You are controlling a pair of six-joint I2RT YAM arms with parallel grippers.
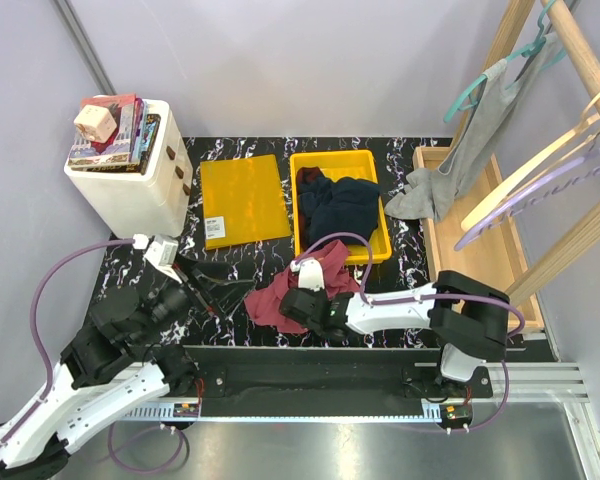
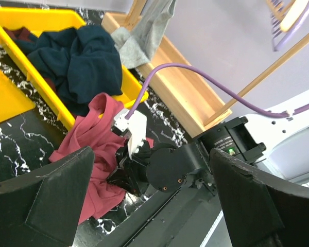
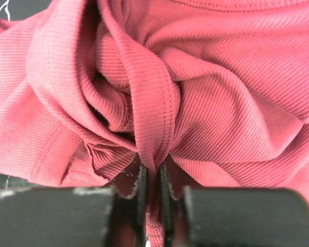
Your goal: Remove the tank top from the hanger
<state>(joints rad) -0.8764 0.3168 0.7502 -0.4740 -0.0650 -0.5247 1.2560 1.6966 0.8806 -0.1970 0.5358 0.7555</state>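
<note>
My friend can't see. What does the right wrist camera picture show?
The right end effector pinches a fold of red ribbed cloth between its two nearly closed fingers at the bottom. The bunched, wrinkled cloth fills almost the whole picture.

No wording could be read anywhere. A small white label (image 1: 213,229) sat at the lower left corner of the yellow lid (image 1: 243,190), left of centre in the top view, its print too small to make out. The covers of the books (image 1: 115,135) stacked on the white box (image 1: 130,200), upper left, showed coloured print, equally illegible.
</note>
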